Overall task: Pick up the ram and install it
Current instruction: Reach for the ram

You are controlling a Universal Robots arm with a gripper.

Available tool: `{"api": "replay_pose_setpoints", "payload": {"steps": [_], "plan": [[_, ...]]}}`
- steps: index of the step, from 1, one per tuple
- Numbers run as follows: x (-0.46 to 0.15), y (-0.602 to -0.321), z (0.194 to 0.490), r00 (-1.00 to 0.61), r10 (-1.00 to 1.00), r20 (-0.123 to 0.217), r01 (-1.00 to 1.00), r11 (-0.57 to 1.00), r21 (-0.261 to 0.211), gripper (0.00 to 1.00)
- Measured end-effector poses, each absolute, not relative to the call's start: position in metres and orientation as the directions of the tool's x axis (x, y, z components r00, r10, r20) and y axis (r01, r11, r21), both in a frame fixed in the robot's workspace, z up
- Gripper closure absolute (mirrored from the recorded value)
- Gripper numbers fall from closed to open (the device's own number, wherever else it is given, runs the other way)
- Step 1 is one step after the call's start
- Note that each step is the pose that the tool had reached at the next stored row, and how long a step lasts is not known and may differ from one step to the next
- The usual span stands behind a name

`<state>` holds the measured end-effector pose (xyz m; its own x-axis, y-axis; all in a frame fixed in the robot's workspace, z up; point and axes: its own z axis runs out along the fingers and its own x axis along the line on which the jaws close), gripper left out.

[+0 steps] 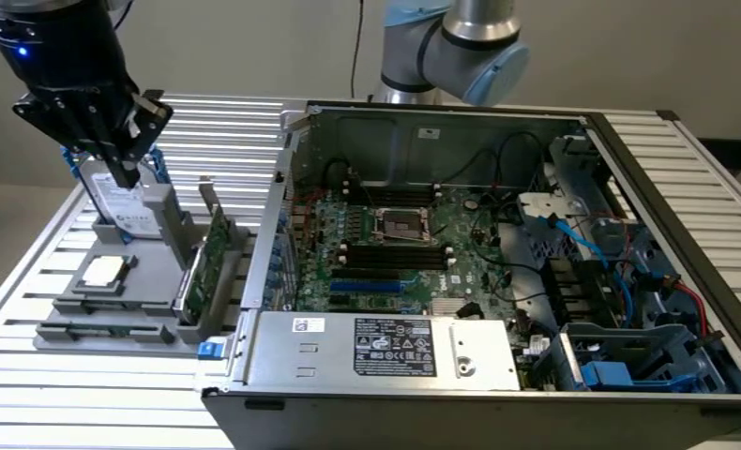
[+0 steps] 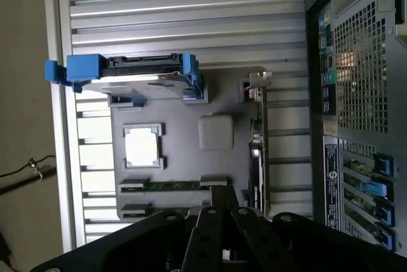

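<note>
The ram point(image 2: 172, 185) is a thin dark green stick lying flat in two grey holders along the edge of a grey fixture plate point(image 2: 219, 94). In the exterior view the ram point(image 1: 101, 329) lies on the plate's near side. My black gripper point(image 1: 127, 178) hangs well above the plate, in front of a hard drive, its fingers drawn together to a point with nothing in them. From the wrist view the fingertips point(image 2: 219, 192) sit close to one end of the ram. On the motherboard point(image 1: 396, 253), black memory slots point(image 1: 396, 255) flank the processor socket.
The plate also carries a hard drive in a blue caddy point(image 1: 127, 202), a processor chip point(image 1: 101, 272) and an upright green expansion card point(image 1: 202, 272). The open computer case point(image 1: 471, 262) stands on the exterior view's right, its wall close to the card. The slatted metal table point(image 1: 45, 403) lies all around.
</note>
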<state>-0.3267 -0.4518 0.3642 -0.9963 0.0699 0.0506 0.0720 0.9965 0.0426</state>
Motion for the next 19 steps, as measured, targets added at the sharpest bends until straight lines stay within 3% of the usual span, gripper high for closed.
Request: {"api": "replay_pose_setpoints", "payload": {"steps": [19], "plan": [[-0.344, -0.479, 0.362, -0.998, 0.037, 0.050, 0.039, 0.998, 0.043, 0.89]]}}
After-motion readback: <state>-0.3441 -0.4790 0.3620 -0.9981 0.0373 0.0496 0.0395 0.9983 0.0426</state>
